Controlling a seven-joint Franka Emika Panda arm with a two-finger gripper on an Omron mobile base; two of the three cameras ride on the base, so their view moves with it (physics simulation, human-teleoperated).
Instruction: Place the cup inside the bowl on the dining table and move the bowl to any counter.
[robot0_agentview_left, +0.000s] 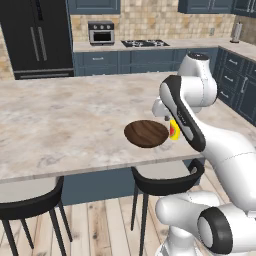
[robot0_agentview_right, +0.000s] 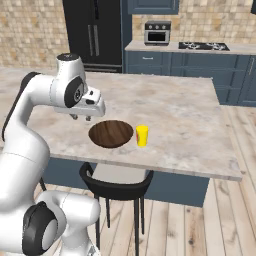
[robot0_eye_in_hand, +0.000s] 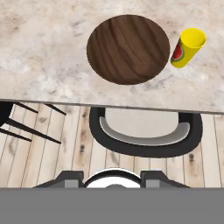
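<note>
The dark brown wooden bowl (robot0_agentview_left: 146, 133) (robot0_agentview_right: 111, 133) (robot0_eye_in_hand: 127, 49) sits empty on the marble dining table (robot0_agentview_left: 60, 115) (robot0_agentview_right: 175, 115) (robot0_eye_in_hand: 43, 65), close to its front edge. Just right of it the yellow cup (robot0_agentview_right: 142, 135) (robot0_eye_in_hand: 187, 47) stands upright, a red patch on its side; in the left base view the arm partly covers the cup (robot0_agentview_left: 174, 131). My gripper (robot0_agentview_right: 81, 118) (robot0_eye_in_hand: 112, 177) hangs short of the table's front edge, a little left of the bowl and well above it. Its fingers stand apart, open, with nothing between them.
A black stool (robot0_agentview_left: 165, 182) (robot0_agentview_right: 117, 185) (robot0_eye_in_hand: 144, 131) is tucked under the table edge below the bowl, another stool (robot0_agentview_left: 30, 205) stands further left. The counter (robot0_agentview_left: 150, 46) (robot0_agentview_right: 235, 48) with its gas hob (robot0_agentview_left: 145, 43) (robot0_agentview_right: 203, 46) runs along the far tiled wall.
</note>
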